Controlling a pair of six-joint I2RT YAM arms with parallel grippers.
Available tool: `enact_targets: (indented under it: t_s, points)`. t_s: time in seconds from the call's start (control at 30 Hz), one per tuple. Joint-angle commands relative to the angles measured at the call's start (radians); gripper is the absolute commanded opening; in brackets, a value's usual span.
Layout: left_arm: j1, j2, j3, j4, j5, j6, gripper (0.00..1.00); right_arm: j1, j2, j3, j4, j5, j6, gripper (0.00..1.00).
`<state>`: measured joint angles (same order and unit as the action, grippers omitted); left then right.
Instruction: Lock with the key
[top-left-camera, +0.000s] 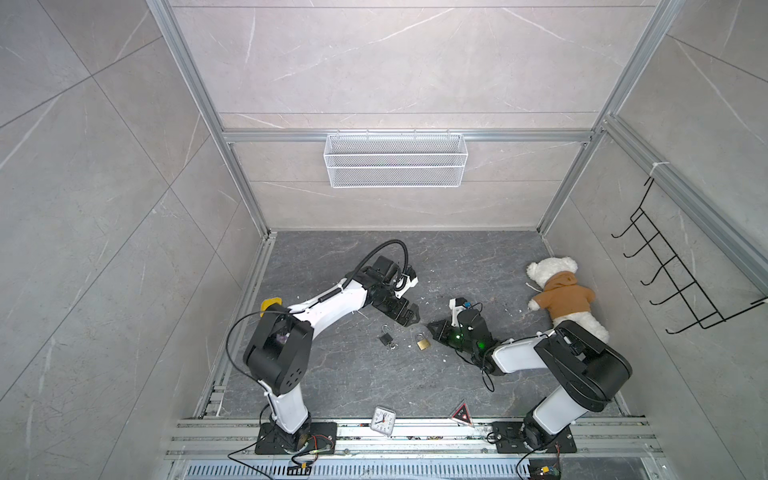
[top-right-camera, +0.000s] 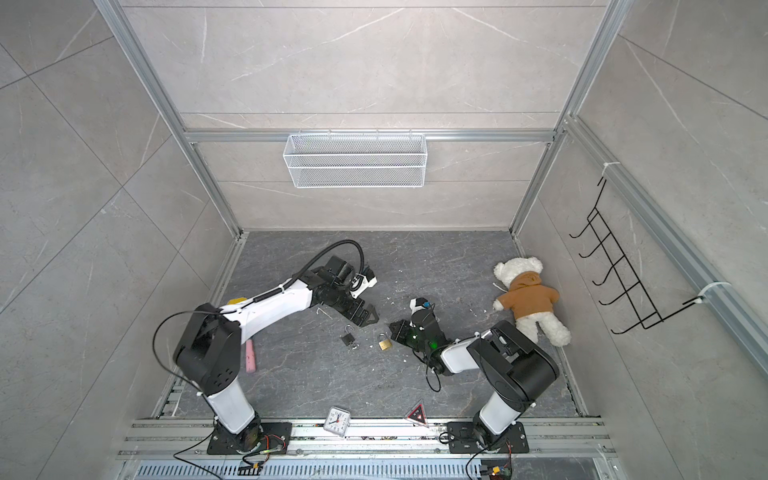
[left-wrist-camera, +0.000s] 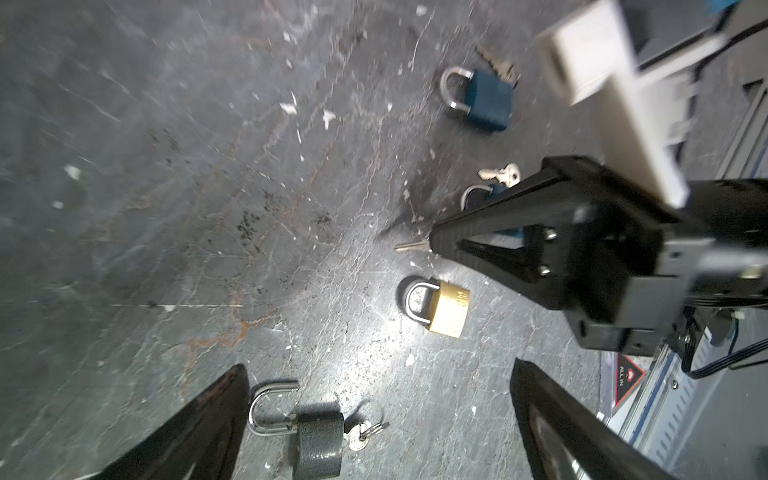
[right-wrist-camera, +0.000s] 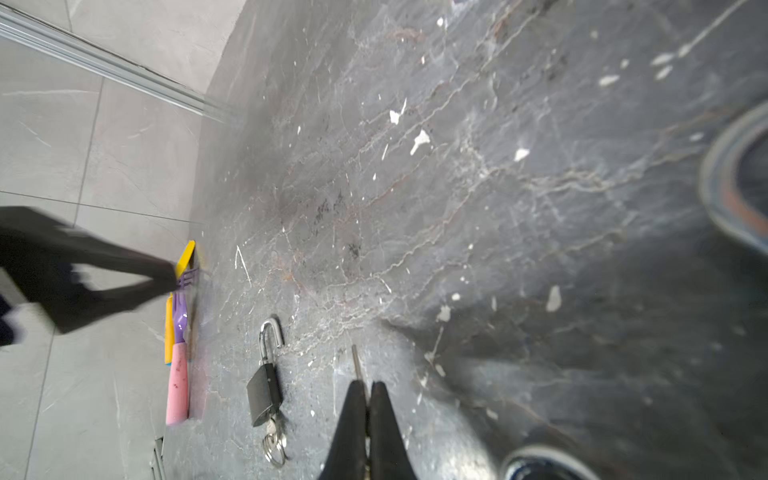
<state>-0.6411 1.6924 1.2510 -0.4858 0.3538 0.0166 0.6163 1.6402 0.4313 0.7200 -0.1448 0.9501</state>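
Observation:
A brass padlock (top-left-camera: 423, 343) (top-right-camera: 385, 344) (left-wrist-camera: 449, 309) lies flat on the dark floor between the two grippers. My right gripper (top-left-camera: 432, 326) (top-right-camera: 394, 326) (right-wrist-camera: 365, 386) is just right of it, shut on a small silver key (right-wrist-camera: 355, 361) (left-wrist-camera: 409, 247) whose blade sticks out past the tips. A black padlock (top-left-camera: 386, 337) (top-right-camera: 348, 338) (left-wrist-camera: 320, 440) (right-wrist-camera: 264, 392) with its shackle open and a ringed key in its body lies to the left. My left gripper (top-left-camera: 409, 313) (top-right-camera: 368, 316) (left-wrist-camera: 378, 365) hangs open above it, holding nothing.
The left wrist view shows a blue padlock (left-wrist-camera: 488, 102), another one half hidden behind the right gripper, and a loose key (left-wrist-camera: 500, 174). A teddy bear (top-left-camera: 565, 297) lies at the right wall. A clock (top-left-camera: 383, 420) and a triangular card (top-left-camera: 461, 414) sit at the front rail. Plastic toy tools lie at the left wall.

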Motion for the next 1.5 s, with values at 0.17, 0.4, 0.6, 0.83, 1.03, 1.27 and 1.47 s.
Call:
enact_targets:
  t_s: [0.17, 0.4, 0.6, 0.83, 1.03, 1.27, 1.47]
  points:
    - [-0.021, -0.318, -0.218, 0.278, -0.092, -0.081, 1.0, 0.029, 0.003, 0.044, -0.115, 0.059, -0.012, 0.1]
    - [-0.025, -0.449, -0.376, 0.426, -0.169, -0.249, 1.0, 0.041, -0.031, 0.057, -0.181, 0.092, -0.03, 0.18]
    - [-0.026, -0.467, -0.45, 0.477, -0.193, -0.338, 1.0, 0.052, -0.108, 0.078, -0.294, 0.121, -0.063, 0.28]
    - [-0.025, -0.526, -0.566, 0.555, -0.19, -0.369, 1.0, 0.082, -0.234, 0.13, -0.468, 0.154, -0.157, 0.3]
    - [-0.026, -0.616, -0.652, 0.606, -0.235, -0.393, 1.0, 0.112, -0.354, 0.172, -0.609, 0.161, -0.283, 0.98]
    - [-0.026, -0.66, -0.686, 0.608, -0.254, -0.388, 0.99, 0.085, -0.424, 0.184, -0.628, 0.074, -0.19, 1.0]
    - [-0.025, -0.69, -0.716, 0.61, -0.268, -0.409, 0.99, 0.11, -0.286, 0.376, -0.845, 0.007, -0.245, 1.0]
